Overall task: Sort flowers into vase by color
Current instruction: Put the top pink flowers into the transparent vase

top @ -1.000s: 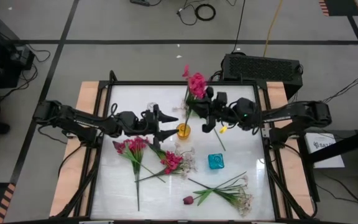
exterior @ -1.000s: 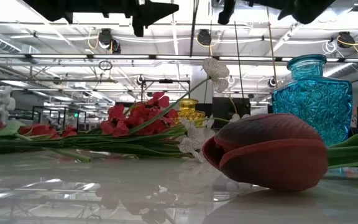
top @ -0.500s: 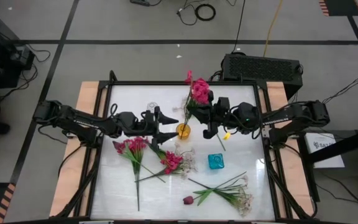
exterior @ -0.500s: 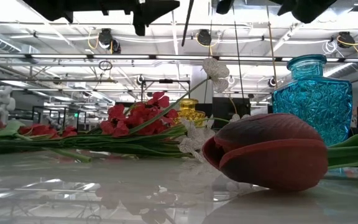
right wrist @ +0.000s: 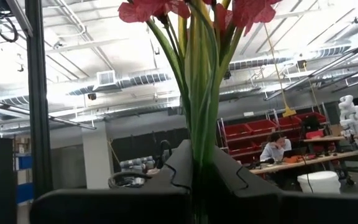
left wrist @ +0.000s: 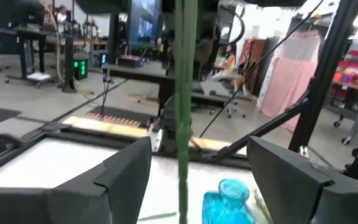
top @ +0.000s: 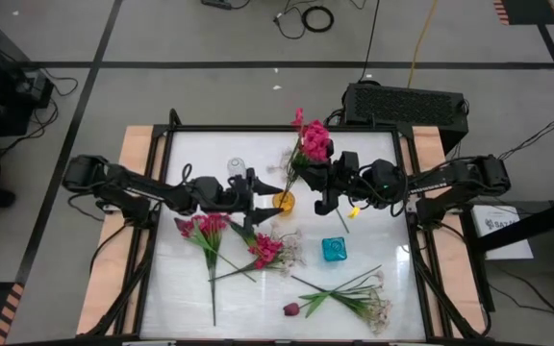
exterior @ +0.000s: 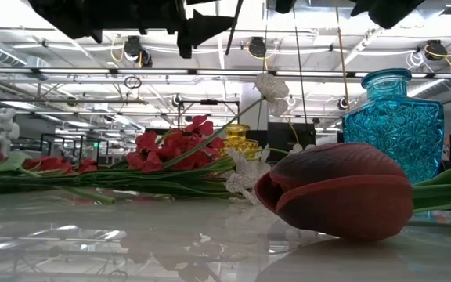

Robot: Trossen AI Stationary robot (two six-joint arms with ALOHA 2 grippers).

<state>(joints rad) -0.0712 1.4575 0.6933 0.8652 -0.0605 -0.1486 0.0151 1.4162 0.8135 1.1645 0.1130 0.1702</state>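
Held sprig: we log one magenta-pink flower sprig (top: 310, 140) clamped in the right tool (top: 321, 183), blossoms up, stem hanging down; the right wrist view shows that tool's fingers closed on the green stems (right wrist: 199, 99). We judge it is held upright so the stem end can drop into a narrow neck.

Target vessel: the yellow vase (top: 284, 202) stands just beside the right tool, between both tools; the stem's lower end hangs well above its mouth.

Left tool: the left tool (top: 258, 185) is released, fingers spread, level with the vase on its other side; in its wrist view the hanging stem (left wrist: 184, 93) passes between its fingers (left wrist: 124, 174) without touching. We judge it waits there to steady or guide the stem.

Other vessels: the blue vase (top: 334, 250) sits nearer the front of the desk (top: 364, 154), below the right tool; a clear vase (top: 236, 167) stands just behind the left tool.

Loose stock: more pink sprigs (top: 206, 229) lie on the desk under the left tool; a white sprig (top: 375, 306) and a maroon tulip bud (top: 291, 309) lie together, toward the front edge.

Progress: early, we judge; most flowers are unsorted.
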